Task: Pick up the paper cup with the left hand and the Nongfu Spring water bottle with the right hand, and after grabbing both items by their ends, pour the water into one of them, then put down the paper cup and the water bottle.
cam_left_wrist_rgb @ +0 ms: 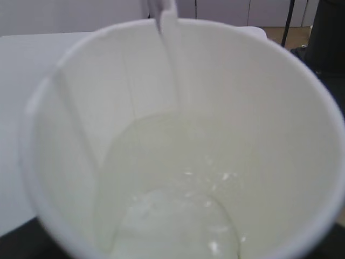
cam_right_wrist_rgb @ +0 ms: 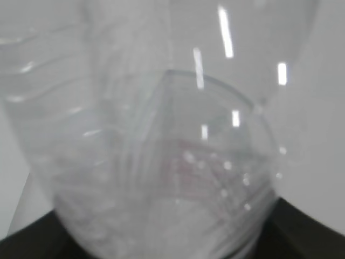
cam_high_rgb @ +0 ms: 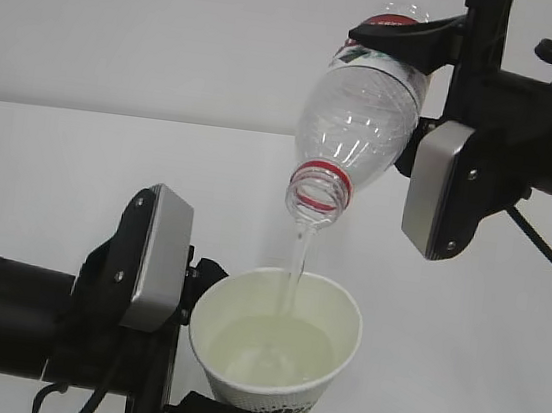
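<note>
The right hand [cam_high_rgb: 402,41] clamps the inverted clear ribbed plastic bottle [cam_high_rgb: 360,111], its base in view near the top edge; the left hand [cam_high_rgb: 213,350] grips the white paper cup [cam_high_rgb: 274,342], fingertips partly hidden.

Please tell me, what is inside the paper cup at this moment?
The paper cup holds clear water, pooled over its bottom, fed by a thin stream falling from the tilted bottle above. The pool covers the cup's floor, and its waterline shows on the inner wall.

A white table [cam_high_rgb: 497,375] stands before a pale wall [cam_high_rgb: 176,33].
</note>
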Tool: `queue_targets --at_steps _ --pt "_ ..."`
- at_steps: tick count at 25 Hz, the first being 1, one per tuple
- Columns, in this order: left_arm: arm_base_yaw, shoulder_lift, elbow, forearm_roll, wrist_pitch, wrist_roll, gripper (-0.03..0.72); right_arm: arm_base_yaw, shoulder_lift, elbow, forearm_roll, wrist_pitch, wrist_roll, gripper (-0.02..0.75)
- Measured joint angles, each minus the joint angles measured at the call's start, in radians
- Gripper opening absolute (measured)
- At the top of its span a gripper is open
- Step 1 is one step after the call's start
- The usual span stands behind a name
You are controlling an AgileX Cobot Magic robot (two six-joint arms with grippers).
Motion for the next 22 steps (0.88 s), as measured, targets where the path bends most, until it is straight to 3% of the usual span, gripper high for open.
queue_targets --at_steps 22 --pt "0.0 0.0 0.0 0.0 0.002 0.0 0.568 0.0 0.0 -0.001 0.0 0.0 -0.002 0.478"
